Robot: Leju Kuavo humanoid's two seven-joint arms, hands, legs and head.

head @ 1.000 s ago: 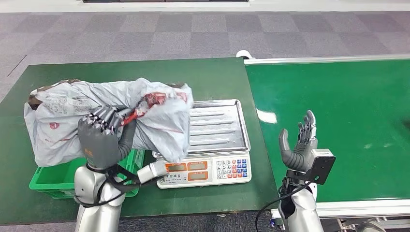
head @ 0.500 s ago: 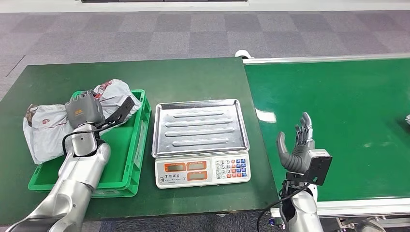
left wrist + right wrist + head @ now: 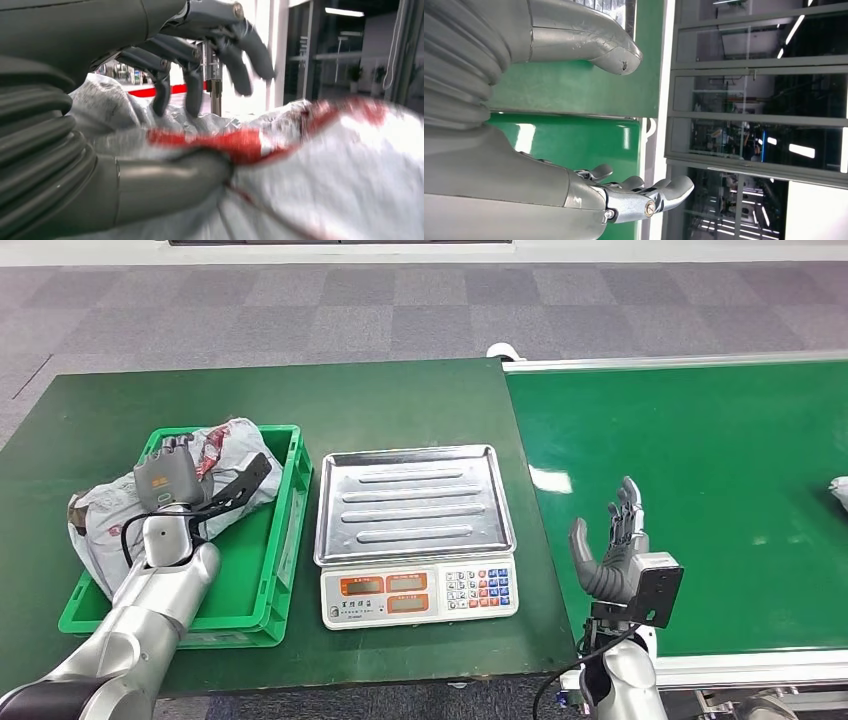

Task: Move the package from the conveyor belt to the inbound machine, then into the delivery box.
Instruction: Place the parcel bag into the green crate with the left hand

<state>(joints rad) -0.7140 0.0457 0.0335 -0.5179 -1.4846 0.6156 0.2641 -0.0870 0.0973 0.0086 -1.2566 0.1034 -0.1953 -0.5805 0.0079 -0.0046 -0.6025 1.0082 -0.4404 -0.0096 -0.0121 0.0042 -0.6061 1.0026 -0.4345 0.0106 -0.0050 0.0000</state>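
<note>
Item: package (image 3: 215, 475), grey poly bag, now lowered half into the green delivery box (image 3: 285, 530) at your 9 o'clock, overhanging its far-left rim. Left hand (image 3: 168, 475) rests on it, fingers lifting away. Right hand (image 3: 615, 550) open, idle over conveyor belt (image 3: 720, 460). Your delivery step looks nearly complete.

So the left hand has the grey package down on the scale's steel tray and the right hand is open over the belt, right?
Not quite. In the head view the package lies in the green crate beside the scale, not on the steel tray, which is bare. The left hand rests on the package there. The right hand is indeed open over the belt.
</note>
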